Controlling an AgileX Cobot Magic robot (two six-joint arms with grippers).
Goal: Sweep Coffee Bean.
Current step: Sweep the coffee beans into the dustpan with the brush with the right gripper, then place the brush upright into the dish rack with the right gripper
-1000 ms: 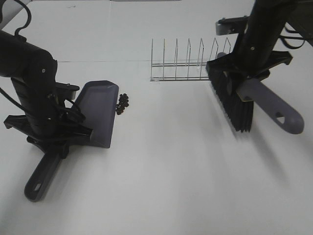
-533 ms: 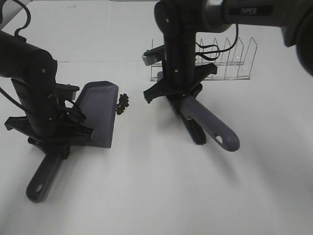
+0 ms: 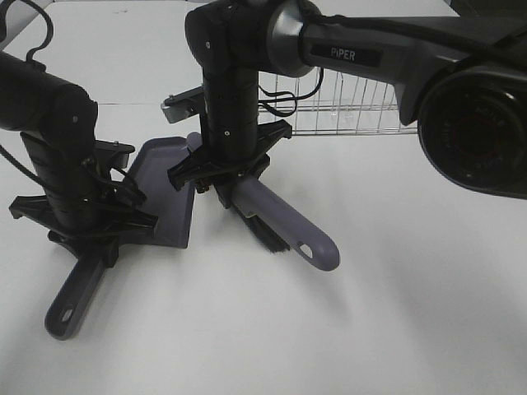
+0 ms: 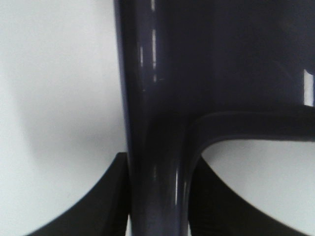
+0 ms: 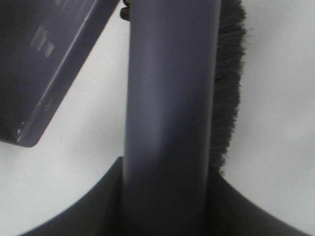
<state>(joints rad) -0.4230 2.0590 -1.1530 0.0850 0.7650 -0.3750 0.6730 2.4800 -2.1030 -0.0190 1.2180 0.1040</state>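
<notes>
The grey-purple dustpan [image 3: 165, 193] lies flat on the white table, its handle [image 3: 72, 296] pointing to the front. My left gripper [image 3: 90, 240] is shut on that handle, which shows in the left wrist view [image 4: 157, 162]. My right gripper [image 3: 226, 177] has reached across to the dustpan's right edge and is shut on the brush handle [image 3: 288, 226]. The black bristles [image 3: 265, 237] touch the table. The coffee beans are almost all hidden behind the right gripper. A few dark beans [image 5: 125, 10] peek out between the dustpan [image 5: 49, 64] and the brush handle [image 5: 170, 98].
A wire plate rack [image 3: 350, 111] stands at the back right, partly behind the right arm. The left arm's black body [image 3: 49, 123] stands over the table's left side.
My right arm has carried the brush leftward from the rack across the table to the dustpan's right edge, covering the bean pile. The left gripper and dustpan have stayed put.
</notes>
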